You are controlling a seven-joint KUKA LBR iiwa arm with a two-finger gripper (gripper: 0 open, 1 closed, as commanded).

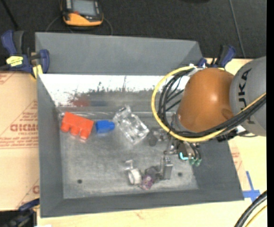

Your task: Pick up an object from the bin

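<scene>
beside the gripper (168,170), a purple lump (148,184) (small, rounded)

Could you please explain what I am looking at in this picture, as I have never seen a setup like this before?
A single camera looks down into a grey metal bin from above and slightly to one side. The machine reaching in from the right is a robot arm. The orange cover and the looped cables are parts of it, not things to pick. Its claw hangs low over the lower right of the bin floor, near a small purple thing and a small whitish piece. Further left lie a clear plastic piece, a small blue piece and an orange-red block. I cannot tell whether the claw holds anything.
</scene>
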